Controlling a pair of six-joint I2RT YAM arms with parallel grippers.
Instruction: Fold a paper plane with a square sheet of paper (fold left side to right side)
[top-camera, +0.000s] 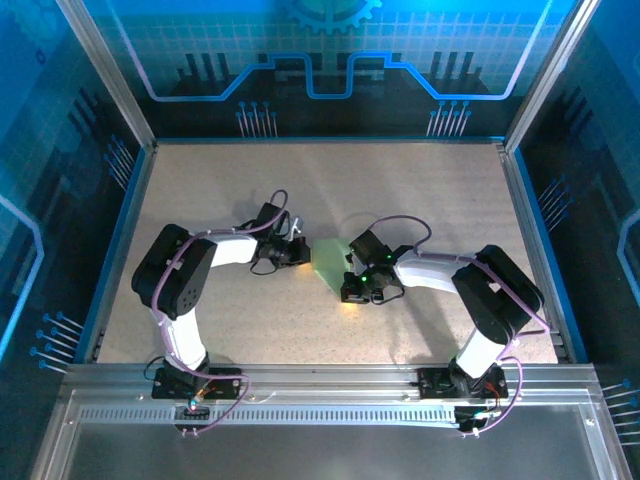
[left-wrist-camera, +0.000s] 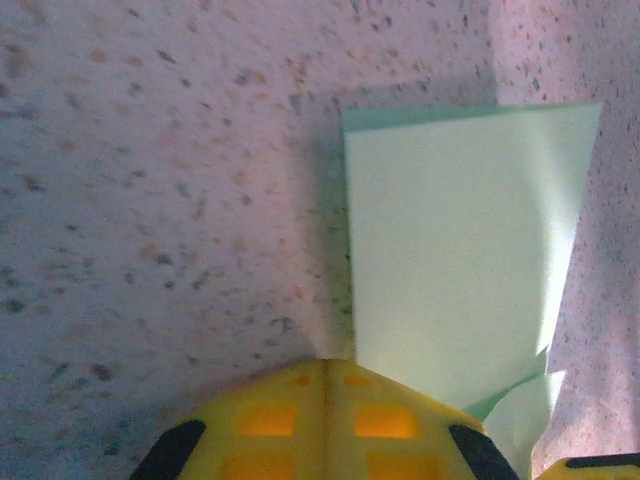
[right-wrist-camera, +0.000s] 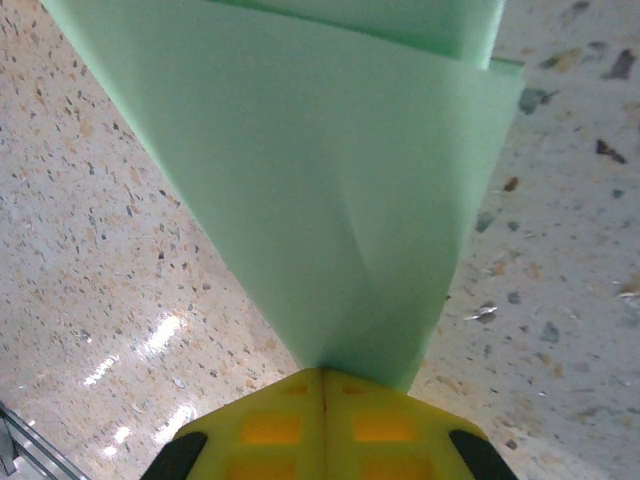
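Folded green paper (top-camera: 326, 252) — corner between right fingers (right-wrist-camera: 270, 430), edge at left fingers (left-wrist-camera: 280, 420)

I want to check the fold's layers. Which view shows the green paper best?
The right wrist view: the square sheet of paper rises large and close from the shut right gripper, its doubled layers distinct. The left wrist view shows a flat panel of it; the top view, just a small pale patch.
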